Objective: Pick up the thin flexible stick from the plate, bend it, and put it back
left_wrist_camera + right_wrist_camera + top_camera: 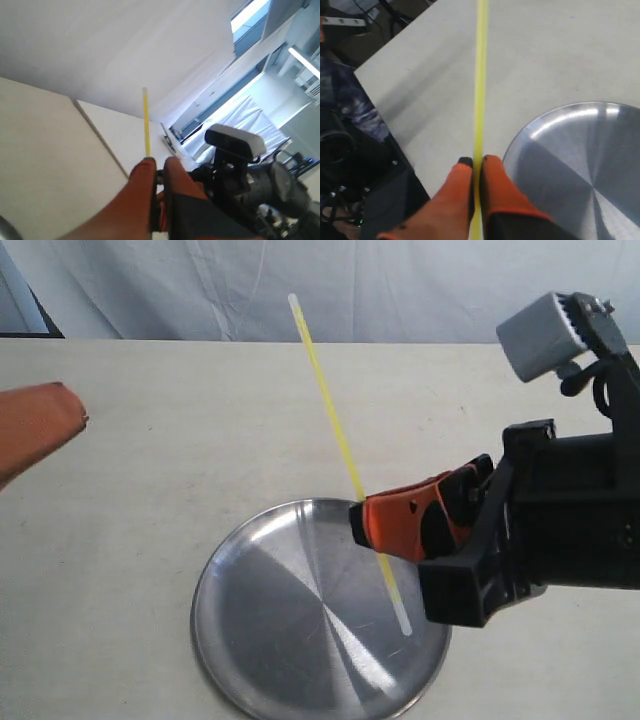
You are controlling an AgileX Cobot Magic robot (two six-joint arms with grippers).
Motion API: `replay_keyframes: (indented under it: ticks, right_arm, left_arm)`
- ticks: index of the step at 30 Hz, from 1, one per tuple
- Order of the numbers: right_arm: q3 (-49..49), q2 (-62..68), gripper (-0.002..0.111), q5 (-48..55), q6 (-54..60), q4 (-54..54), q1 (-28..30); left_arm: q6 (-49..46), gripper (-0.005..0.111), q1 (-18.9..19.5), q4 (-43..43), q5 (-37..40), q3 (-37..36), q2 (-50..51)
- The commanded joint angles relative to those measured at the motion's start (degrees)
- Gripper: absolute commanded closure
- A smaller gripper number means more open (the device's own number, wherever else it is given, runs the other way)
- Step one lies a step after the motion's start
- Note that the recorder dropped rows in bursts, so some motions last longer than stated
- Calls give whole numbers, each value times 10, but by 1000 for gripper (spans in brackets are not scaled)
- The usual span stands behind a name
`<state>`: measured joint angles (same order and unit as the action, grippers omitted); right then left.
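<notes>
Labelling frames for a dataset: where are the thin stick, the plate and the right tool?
thin flexible stick [335, 420]: exterior view, yellow shaft above the tool.
plate [270, 635]: exterior view, bare brushed surface left of centre.
right tool [360, 522]: exterior view, orange tips shut on the stick.

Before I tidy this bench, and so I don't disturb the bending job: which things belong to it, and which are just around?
Job: thin flexible stick, clamped in the right gripper; silver metal plate; left gripper, off to the side.
Just around: white cloth backdrop; beige table.
</notes>
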<state>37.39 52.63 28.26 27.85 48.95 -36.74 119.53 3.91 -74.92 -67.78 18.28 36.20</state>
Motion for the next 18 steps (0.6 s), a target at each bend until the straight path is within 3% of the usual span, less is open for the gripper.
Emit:
replay_keyframes:
  ticks: [1, 6, 12, 18]
  right_arm:
    - [-2, 4, 109, -2, 62, 68, 1]
    - [-2, 30, 109, -1, 91, 99, -3]
    - [5, 79, 109, -20, 174, 198, -45]
    - [48, 140, 109, -61, 187, 200, -90]
  left_arm:
    - [-2, 83, -2, 95, -22, 6, 49]
    - [-1, 58, -2, 76, -22, 6, 78]
    - [2, 57, -12, 55, -22, 6, 92]
    - [2, 57, -43, 6, -22, 6, 92]
